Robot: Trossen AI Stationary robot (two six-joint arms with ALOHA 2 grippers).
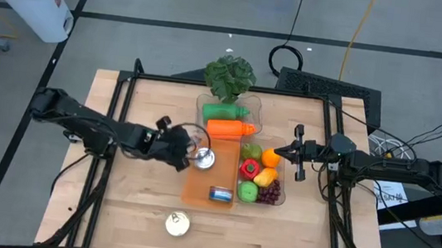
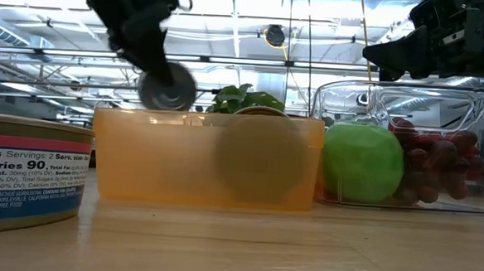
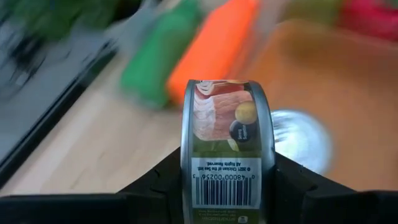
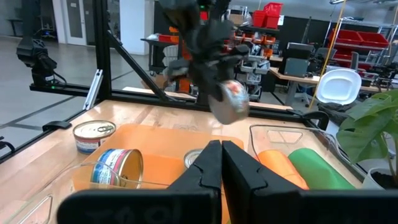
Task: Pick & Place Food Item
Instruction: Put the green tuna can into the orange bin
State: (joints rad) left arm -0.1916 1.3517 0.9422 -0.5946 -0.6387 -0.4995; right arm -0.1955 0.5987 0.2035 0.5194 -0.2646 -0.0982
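Pale wood forms the surface (image 1: 137, 202), framed by dark rails, with grey floor and a white bin beyond it. Near its middle lies an orange tray (image 1: 197, 190), and just beside that, on the right arm's side, a clear container (image 1: 272, 198) holding an orange fruit, a red item, a yellow item, a green apple (image 2: 363, 161) and dark grapes (image 2: 434, 162). A second clear container behind the tray holds a green bottle (image 1: 224, 111) and an orange bottle (image 1: 230, 128), lying side by side, with a leafy plant (image 1: 229, 74) just past them.

From the left side, the left tool (image 1: 187, 151) reaches over the tray's back-left part and is clamped on a small tin can (image 3: 226, 149), its fingers pressed against the can's two flat ends. The low view shows the can hanging above the tray's rim, clear of it. A blue-labelled can (image 1: 221, 194) lies on its side in the tray, and another silver can lid shows in the tray below the held one. One more can (image 1: 177, 223) stands alone on the bare wood, in front of the tray.

At the container's far side, the right tool (image 1: 294, 152) hovers with its fingers brought together and nothing between them.
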